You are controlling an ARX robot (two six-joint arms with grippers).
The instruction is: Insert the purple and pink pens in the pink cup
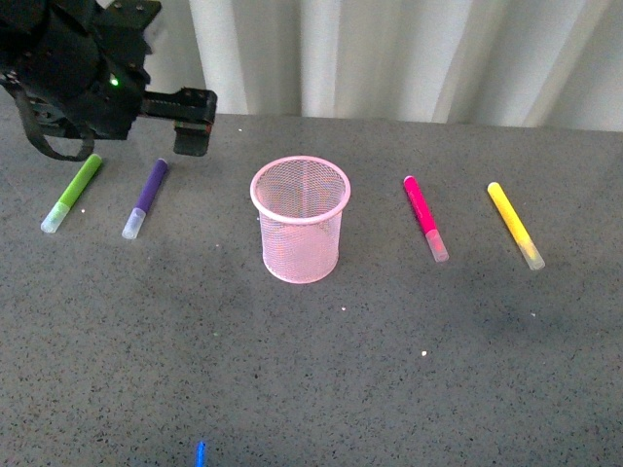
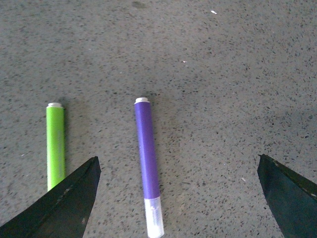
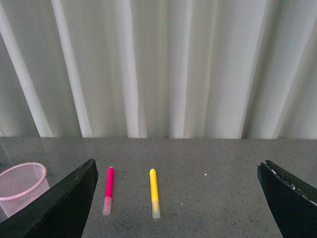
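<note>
The pink cup [image 1: 300, 219] stands upright mid-table, and its mesh shows nothing inside. Left of it lies the purple pen [image 1: 145, 198], whitish cap toward me. My left gripper [image 1: 193, 136] hovers open just behind that pen. In the left wrist view the purple pen [image 2: 148, 158] lies between the spread fingers, nearer one finger [image 2: 74, 198], untouched; the left gripper [image 2: 177, 157] holds nothing. The pink pen [image 1: 425, 218] lies right of the cup. My right gripper [image 3: 176, 161] is open and empty, well back from the pink pen [image 3: 108, 190] and the cup [image 3: 22, 186]. It is out of the front view.
A lime-green marker [image 1: 72, 193] lies left of the purple pen, close to the left gripper's finger in the wrist view [image 2: 55, 146]. A yellow marker [image 1: 515, 225] lies right of the pink pen. A small blue object [image 1: 201, 453] sits at the near edge. White curtains [image 3: 158, 69] hang behind.
</note>
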